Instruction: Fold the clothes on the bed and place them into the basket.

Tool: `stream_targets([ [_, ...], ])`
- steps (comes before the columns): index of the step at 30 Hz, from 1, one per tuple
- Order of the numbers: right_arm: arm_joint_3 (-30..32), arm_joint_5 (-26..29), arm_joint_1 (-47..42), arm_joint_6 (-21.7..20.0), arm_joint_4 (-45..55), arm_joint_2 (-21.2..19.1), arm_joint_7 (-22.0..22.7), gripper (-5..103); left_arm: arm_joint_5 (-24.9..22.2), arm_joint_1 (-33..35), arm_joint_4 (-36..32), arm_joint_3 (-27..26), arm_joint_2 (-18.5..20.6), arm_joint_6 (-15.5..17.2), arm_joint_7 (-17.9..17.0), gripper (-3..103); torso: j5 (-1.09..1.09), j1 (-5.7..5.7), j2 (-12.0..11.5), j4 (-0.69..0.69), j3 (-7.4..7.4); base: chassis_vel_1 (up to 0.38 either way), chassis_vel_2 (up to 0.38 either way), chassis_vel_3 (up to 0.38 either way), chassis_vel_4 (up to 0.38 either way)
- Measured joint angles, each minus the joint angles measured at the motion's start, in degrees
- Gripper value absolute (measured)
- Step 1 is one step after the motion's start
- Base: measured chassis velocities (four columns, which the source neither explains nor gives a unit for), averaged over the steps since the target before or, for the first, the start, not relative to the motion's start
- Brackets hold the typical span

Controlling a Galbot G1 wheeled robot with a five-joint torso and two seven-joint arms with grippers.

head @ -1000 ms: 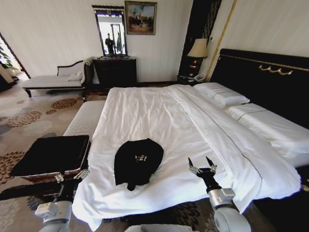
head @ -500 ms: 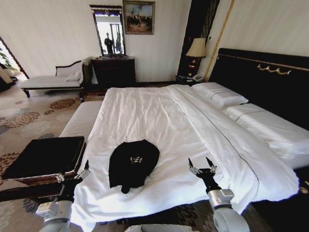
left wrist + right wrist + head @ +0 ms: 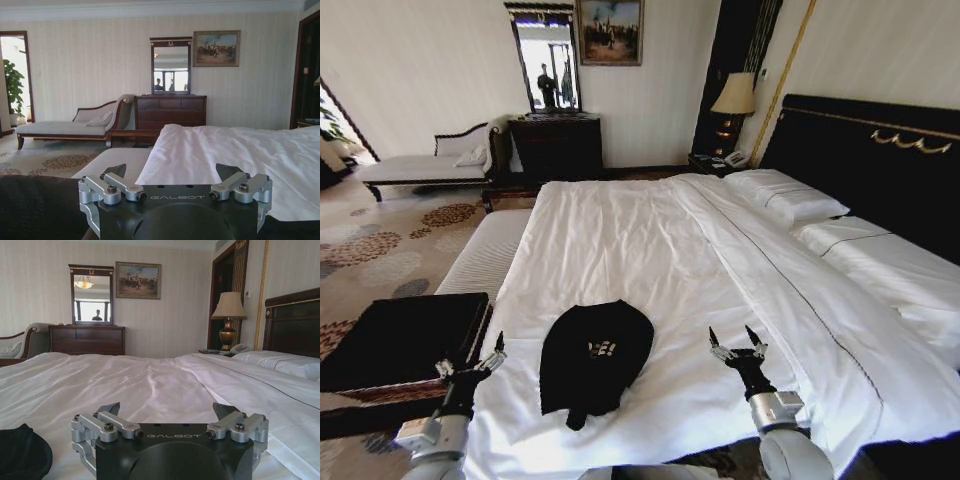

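Left claw (image 3: 470,360) and right claw (image 3: 738,345), fingers spread wide and empty, are raised at the near edge of the bed (image 3: 650,250), flanking the black T-shirt (image 3: 595,355), apparently poised for a two-sided grasp. The shirt lies bunched, unfolded, on the duvet near that edge. The basket (image 3: 400,340) stands on a low bench just left of the bed, within reach for the drop.

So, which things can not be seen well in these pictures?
- T-shirt, head view: the white lettering is too small to read, and the bunched cloth hides the sleeves.
- Basket, head view: black fabric covers its top, so the inside is hidden; the picture's left edge cuts it off.
- Left gripper and right gripper: both open, empty.
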Motion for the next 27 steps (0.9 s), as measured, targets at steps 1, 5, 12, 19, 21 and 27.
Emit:
stream_targets([
  [1,0.0,0.0,0.0,0.0,0.0,0.0,0.0,100,0.0,0.0,0.0,0.0,0.0,0.0,0.0,100,0.00,0.00,0.0,0.00,0.00,0.000,0.000,0.000,0.000],
  [5,-0.8,2.1,1.4,-2.1,-0.3,-1.4,0.9,100,0.0,0.1,0.6,0.7,0.2,0.0,0.0,100,0.00,-0.05,0.0,-0.01,-0.02,0.000,0.000,0.000,0.000],
  [12,-2.9,19.6,8.2,-13.9,-0.4,-7.2,3.0,100,-0.6,0.1,1.8,2.3,0.9,0.6,0.3,100,0.01,0.01,0.0,0.00,0.01,0.000,0.000,0.000,0.000],
  [19,-7.4,37.0,18.2,-24.1,-6.0,-15.9,5.5,100,-0.4,-0.1,2.9,3.8,0.9,1.1,0.3,100,0.00,0.01,0.0,0.01,0.00,0.000,0.000,0.000,0.000],
  [21,-10.4,38.0,22.1,-25.6,-9.8,-18.7,5.2,100,0.0,-0.3,3.3,4.7,0.7,1.5,0.3,100,0.00,0.00,0.0,0.00,0.00,0.000,0.000,0.000,0.000],
  [27,-19.6,34.8,32.7,-25.6,-21.0,-22.6,1.4,100,1.6,-1.4,4.5,7.3,0.7,2.3,-0.3,100,0.02,0.01,0.0,0.00,0.01,0.000,0.000,0.000,0.000],
])
